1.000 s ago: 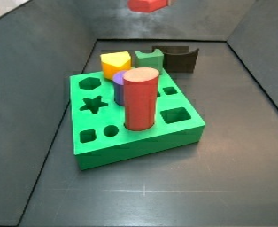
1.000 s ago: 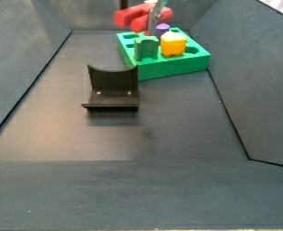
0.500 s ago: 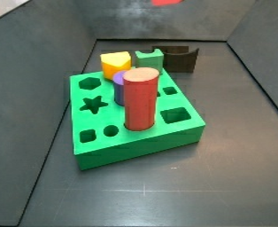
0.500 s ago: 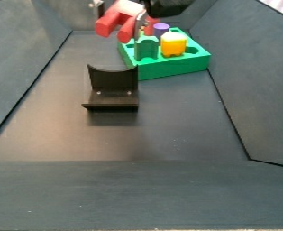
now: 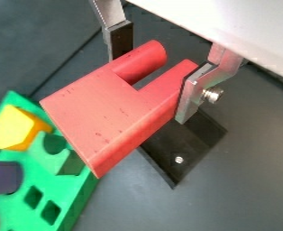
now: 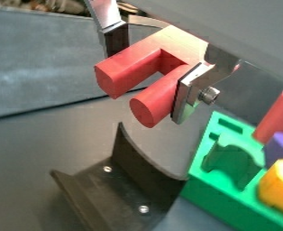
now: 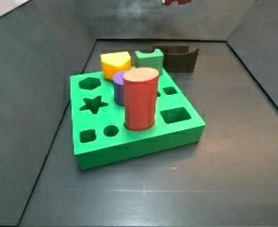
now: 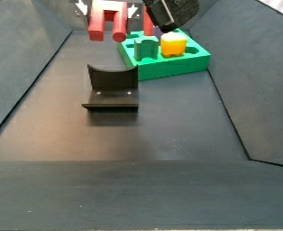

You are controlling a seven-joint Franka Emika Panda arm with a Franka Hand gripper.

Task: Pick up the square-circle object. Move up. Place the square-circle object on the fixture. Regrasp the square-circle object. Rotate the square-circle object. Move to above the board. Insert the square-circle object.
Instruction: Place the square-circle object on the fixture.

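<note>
Gripper: the gripper (image 6: 148, 61) hangs above the fixture (image 8: 110, 88).
Fingers: the fingers (image 5: 205, 90) are clamped on the square-circle object (image 5: 117, 108).
Object: raised, clear of the floor.
Board: the board (image 7: 135, 120) sits toward the floor's far end, beside the fixture.

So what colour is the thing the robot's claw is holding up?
Red. The square-circle object, held in the gripper above the fixture, shows best in a wrist view.

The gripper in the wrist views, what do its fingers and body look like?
The gripper has two flat silver metal fingers with dark pads on their inner faces. One finger carries a round silver screw. Behind them sits a pale grey body. In a side view the arm looks dark and blurred.
</note>
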